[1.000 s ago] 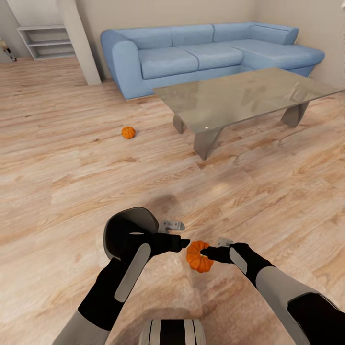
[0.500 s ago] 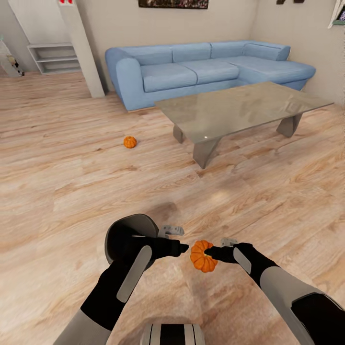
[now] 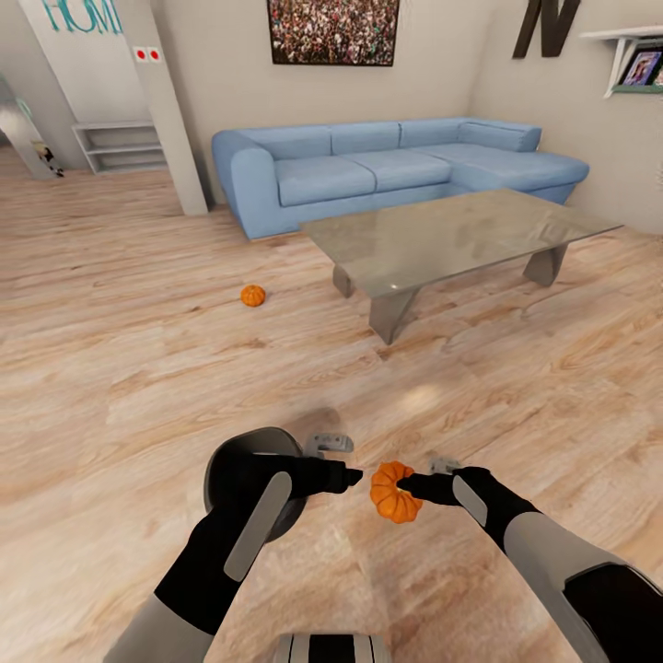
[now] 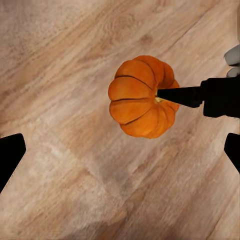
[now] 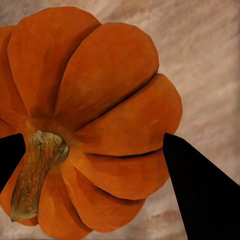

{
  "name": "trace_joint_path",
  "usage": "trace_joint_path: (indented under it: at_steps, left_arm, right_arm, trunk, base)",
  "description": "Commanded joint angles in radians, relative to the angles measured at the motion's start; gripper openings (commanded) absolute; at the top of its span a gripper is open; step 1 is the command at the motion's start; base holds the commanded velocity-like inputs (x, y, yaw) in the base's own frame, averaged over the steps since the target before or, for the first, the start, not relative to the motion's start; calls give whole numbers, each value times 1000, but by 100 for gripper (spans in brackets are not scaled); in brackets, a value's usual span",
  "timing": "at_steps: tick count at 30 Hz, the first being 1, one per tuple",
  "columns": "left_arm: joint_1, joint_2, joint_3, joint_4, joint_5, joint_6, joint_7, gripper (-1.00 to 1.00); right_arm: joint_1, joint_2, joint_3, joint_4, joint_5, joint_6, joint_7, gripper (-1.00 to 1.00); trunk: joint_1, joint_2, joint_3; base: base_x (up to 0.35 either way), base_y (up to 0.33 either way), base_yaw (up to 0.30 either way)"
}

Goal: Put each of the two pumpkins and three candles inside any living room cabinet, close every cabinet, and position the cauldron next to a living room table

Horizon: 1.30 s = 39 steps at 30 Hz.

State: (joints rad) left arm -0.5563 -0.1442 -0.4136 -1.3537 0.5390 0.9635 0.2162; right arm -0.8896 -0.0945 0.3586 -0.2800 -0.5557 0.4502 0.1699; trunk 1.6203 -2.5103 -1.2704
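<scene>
My right gripper (image 3: 410,484) is shut on a bright-orange ribbed pumpkin (image 3: 394,493), held low over the wood floor in front of me. In the right wrist view the pumpkin (image 5: 100,110) sits close up with its stem visible, between my right gripper's (image 5: 95,167) dark fingertips. My left gripper (image 3: 350,476) stands open just left of the pumpkin (image 4: 142,97), apart from it, with nothing between its fingers (image 4: 10,155). A second pumpkin (image 3: 252,295) lies on the floor farther off, left of the glass-topped table (image 3: 460,230). The candles and cabinet are out of view, but the cauldron shows by my left gripper.
A blue corner sofa (image 3: 387,166) stands behind the table against the wall. A white pillar (image 3: 175,120) and low shelves (image 3: 120,147) are at the back left. Open wood floor (image 3: 138,368) lies between me and the far pumpkin.
The head camera has tilted up, so the wall picture and shelf now show. Both arms hold the same pose, the pumpkin still in my right gripper.
</scene>
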Motion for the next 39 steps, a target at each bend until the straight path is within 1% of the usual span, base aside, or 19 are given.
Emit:
trace_joint_path:
  at_steps: [1, 17, 28, 32, 39]
  left_arm:
    - [-1, 0, -1, -1, 10, 3, 10, 100]
    - [-1, 0, -1, -1, 10, 3, 9, 100]
    - [-1, 0, 1, -2, 10, 3, 9, 100]
    - [-1, 0, 1, -2, 9, 3, 9, 100]
    - [-1, 0, 1, -2, 8, 2, 9, 100]
  right_arm:
    - [0, -1, 5, -1, 0, 4, 0, -100]
    - [0, -1, 4, -2, 2, 5, -1, -100]
    - [0, -2, 3, -2, 1, 4, -1, -100]
    - [0, -3, 3, -2, 1, 2, -1, -100]
    - [0, -8, 3, -3, 1, 1, -1, -100]
  trunk:
    - [-1, 0, 5]
    - [-8, 4, 91]
    - [-8, 4, 93]
    - [-8, 4, 97]
    - [-8, 4, 107]
  base:
    - [0, 0, 0]
    - [0, 0, 0]
    - [0, 0, 0]
    - [-186, 0, 0]
    - [-293, 0, 0]
